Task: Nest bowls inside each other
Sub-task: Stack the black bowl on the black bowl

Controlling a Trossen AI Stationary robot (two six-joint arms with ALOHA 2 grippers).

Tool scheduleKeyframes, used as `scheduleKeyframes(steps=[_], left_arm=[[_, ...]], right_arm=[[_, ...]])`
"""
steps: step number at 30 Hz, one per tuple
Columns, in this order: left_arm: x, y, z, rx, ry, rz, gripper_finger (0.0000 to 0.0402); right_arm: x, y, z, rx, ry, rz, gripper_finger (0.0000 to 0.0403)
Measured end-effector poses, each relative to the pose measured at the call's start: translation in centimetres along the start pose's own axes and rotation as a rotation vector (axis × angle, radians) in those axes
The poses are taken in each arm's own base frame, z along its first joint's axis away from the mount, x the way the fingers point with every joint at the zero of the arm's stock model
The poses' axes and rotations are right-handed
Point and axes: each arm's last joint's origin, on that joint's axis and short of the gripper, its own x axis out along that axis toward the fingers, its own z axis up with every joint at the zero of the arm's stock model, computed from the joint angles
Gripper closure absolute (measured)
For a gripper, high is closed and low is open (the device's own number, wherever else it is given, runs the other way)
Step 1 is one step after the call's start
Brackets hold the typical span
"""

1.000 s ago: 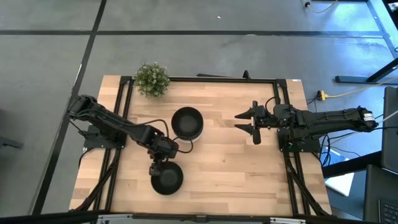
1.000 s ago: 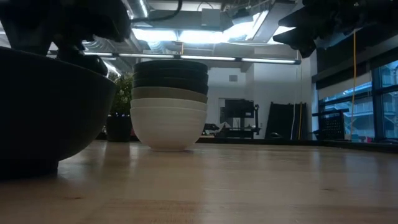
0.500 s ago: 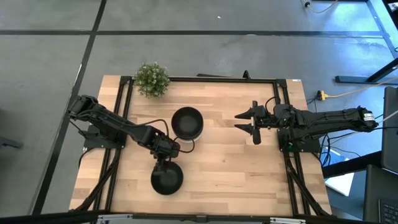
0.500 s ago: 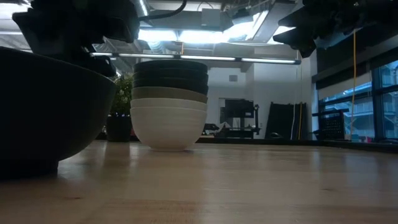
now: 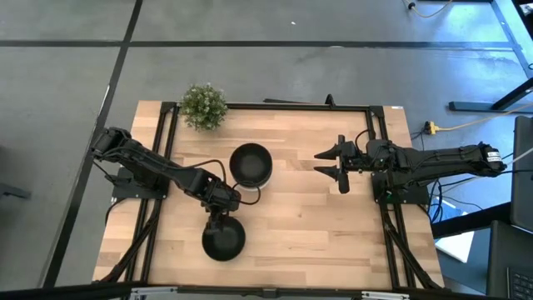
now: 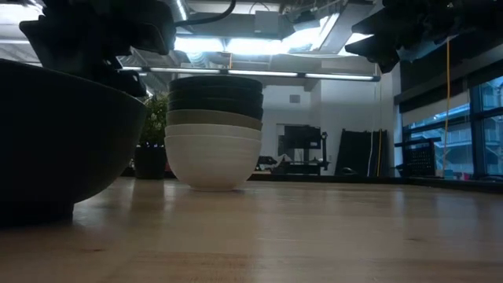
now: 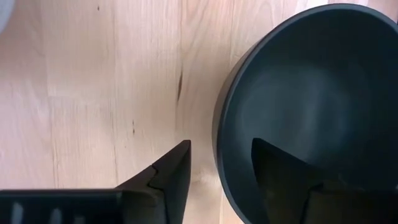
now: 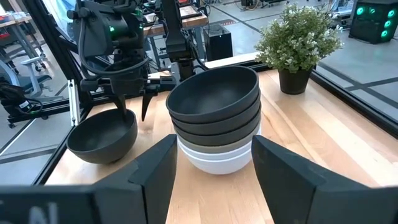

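Note:
A stack of nested bowls [image 5: 251, 163], black on top, then grey-olive, then white, rests on its white bottom bowl left of the table's centre [image 6: 214, 134] [image 8: 217, 118]. One black bowl [image 5: 223, 242] stands alone on the table nearer the near edge [image 7: 311, 112] [image 8: 102, 134]. My left gripper [image 5: 218, 218] is open and points down over that bowl's far rim. One finger stands inside the bowl and one outside [image 7: 219, 144]; no touch shows. My right gripper [image 5: 317, 162] is open and hovers right of the stack, facing it.
A small green potted plant [image 5: 203, 107] stands at the table's far left corner, behind the stack. A black metal frame [image 5: 275, 107] runs around the tabletop. Bare wood lies between the stack and my right gripper and along the near right part of the table.
My left gripper has shifted a little toward the table's right, from beside the lone bowl's left far side to over its far rim. The bowl and the stack have stayed where they were.

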Motion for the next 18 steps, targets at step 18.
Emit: scheduleKeyframes(steps=[18], left_arm=[[1.8,0.9,-1.6,-0.082,0.058,-0.021,0.0375]], right_arm=[[0.0,0.0,0.0,0.003,-0.001,0.0,0.0194]])
